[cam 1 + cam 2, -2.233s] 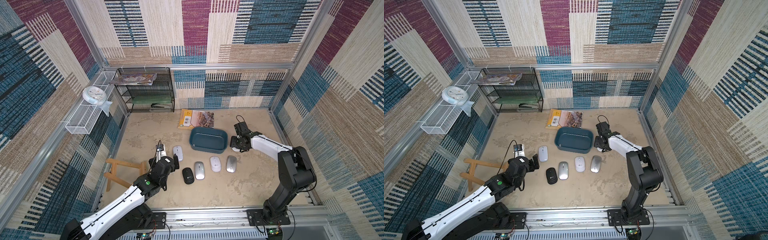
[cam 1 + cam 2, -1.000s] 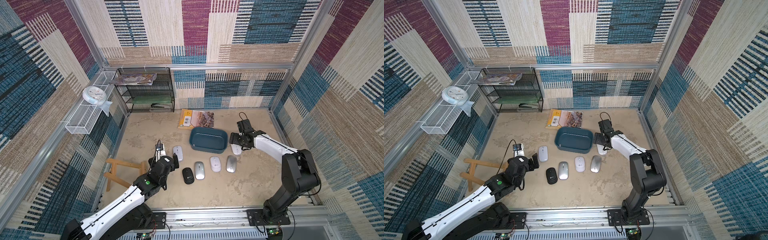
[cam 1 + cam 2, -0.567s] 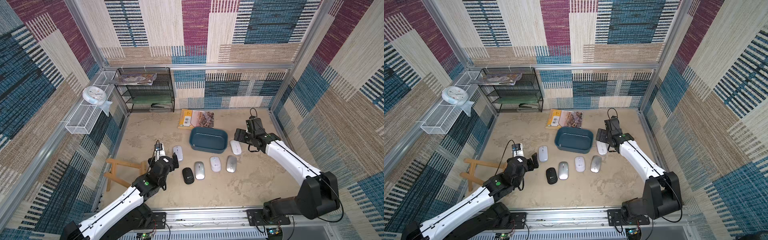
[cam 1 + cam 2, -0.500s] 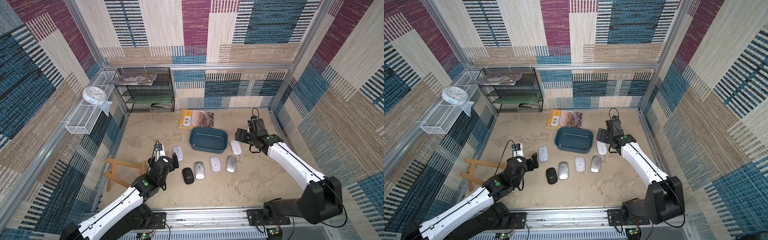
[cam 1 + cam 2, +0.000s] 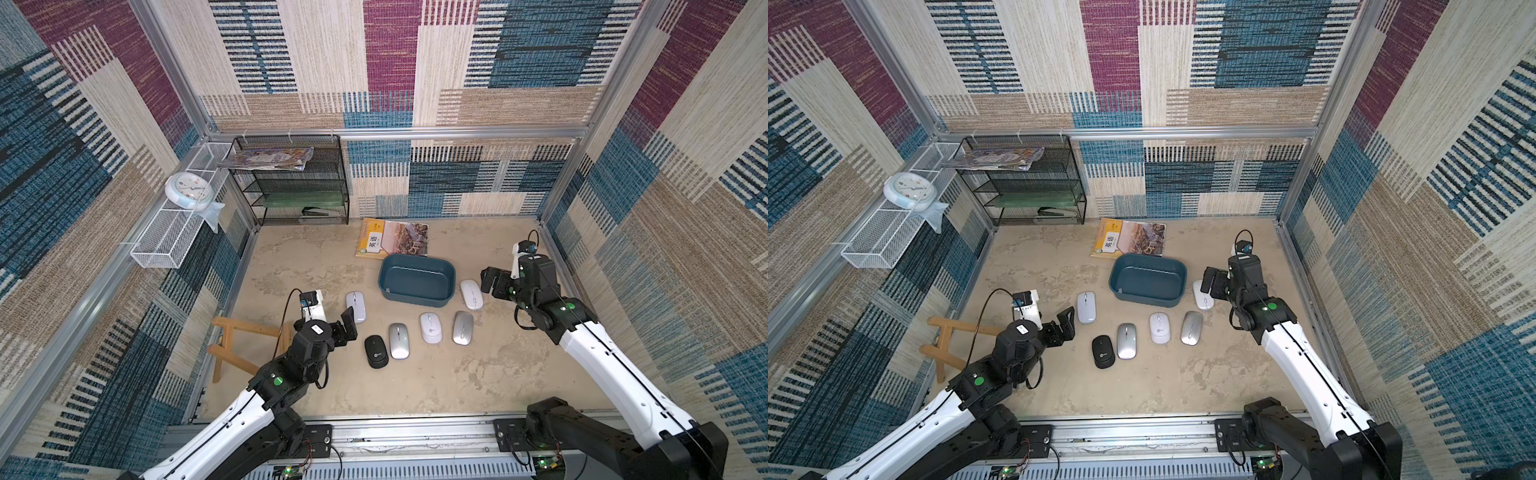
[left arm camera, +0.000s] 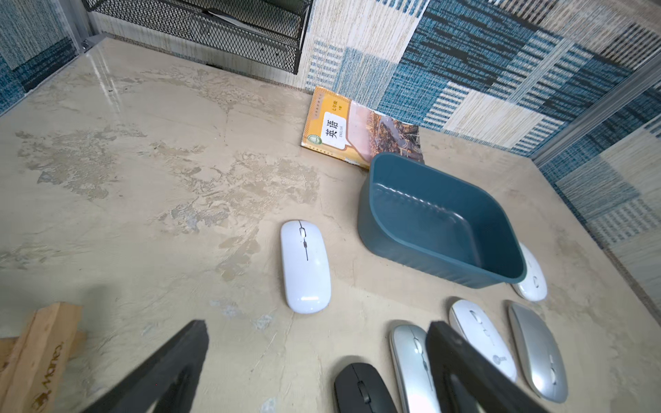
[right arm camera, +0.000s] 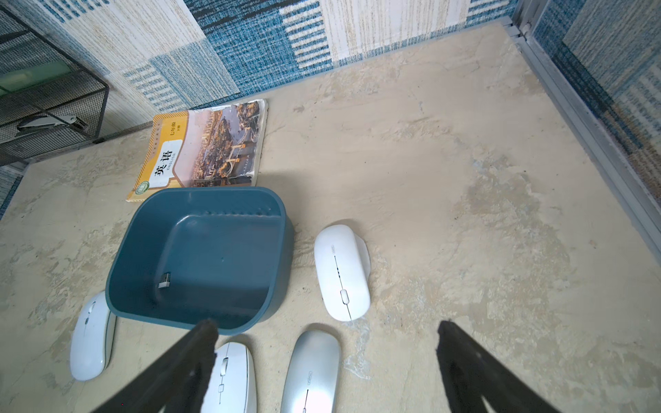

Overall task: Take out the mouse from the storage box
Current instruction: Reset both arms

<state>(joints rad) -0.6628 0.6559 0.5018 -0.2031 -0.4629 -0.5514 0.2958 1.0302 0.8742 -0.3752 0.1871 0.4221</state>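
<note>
A shallow storage box (image 5: 415,280), dark teal-blue plastic, rectangular with rounded corners and a faintly ribbed outer wall, sits on a mottled beige table (image 5: 291,270), a little toward 12 o'clock from the middle. The right wrist view shows its smooth floor (image 7: 214,250) with one thing on it, a small silver USB receiver (image 7: 164,280).

At 3 o'clock of the box, just beside its short wall and flat on the table, lies a white mouse (image 5: 471,294). It is slim, oval and low-domed, with a thin seam down its length, a small scroll wheel near one end and a faint grey mark near the other (image 7: 342,271).

At 3 o'clock of that mouse hangs the right gripper (image 5: 494,284), apart from it. Its black fingers (image 7: 200,343) are spread wide with nothing between them.

At 6 o'clock of the box runs a row: a black mouse (image 5: 376,351), a silver mouse (image 5: 399,340), a pale mouse (image 5: 430,328) and a second silver mouse (image 5: 462,328). At 9 o'clock lies another white mouse (image 5: 356,306).

The left gripper (image 5: 345,326) hovers at 8 o'clock of the box, near that mouse. Its jaws are wide apart and empty.

A yellow schoolbook (image 5: 392,239) lies just beside the box at 12 o'clock.
</note>
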